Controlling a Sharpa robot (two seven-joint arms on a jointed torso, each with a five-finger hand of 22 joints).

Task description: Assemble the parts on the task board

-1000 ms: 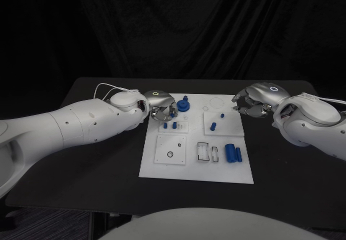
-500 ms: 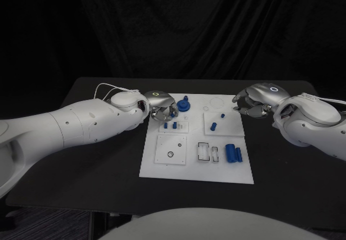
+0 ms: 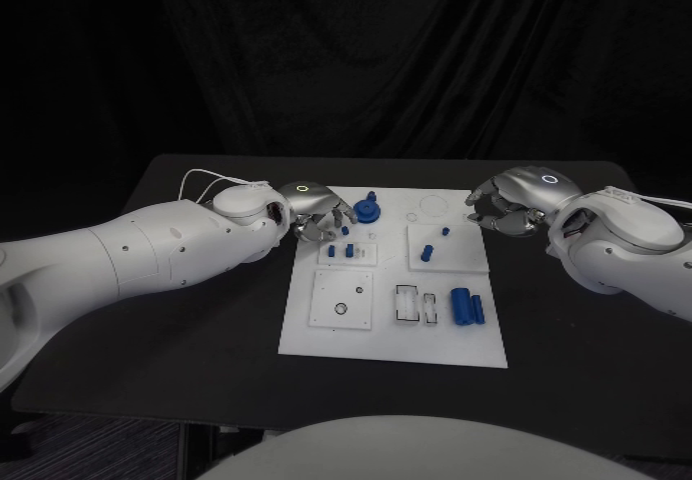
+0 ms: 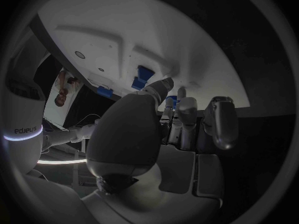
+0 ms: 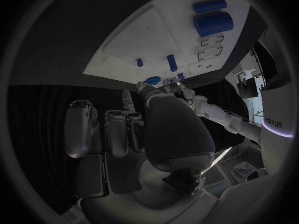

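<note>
Since the earlier frame, we note the left hand (image 3: pixel 320 212) has barely moved over the task board (image 3: pixel 368 335), near its far left corner; its fingers are curled, and we cannot tell whether they grasp anything. Blue parts (image 3: pixel 464 305) rest on the board. Beyond the far right corner, the right hand (image 3: pixel 508 207) hovers clenched on nothing.

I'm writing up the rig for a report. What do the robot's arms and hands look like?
Both arms are glossy white, rounded shells. Each ends in a silver robot hand, left and right, with a small glowing ring on its back. Thin white cables loop at each wrist.
</note>
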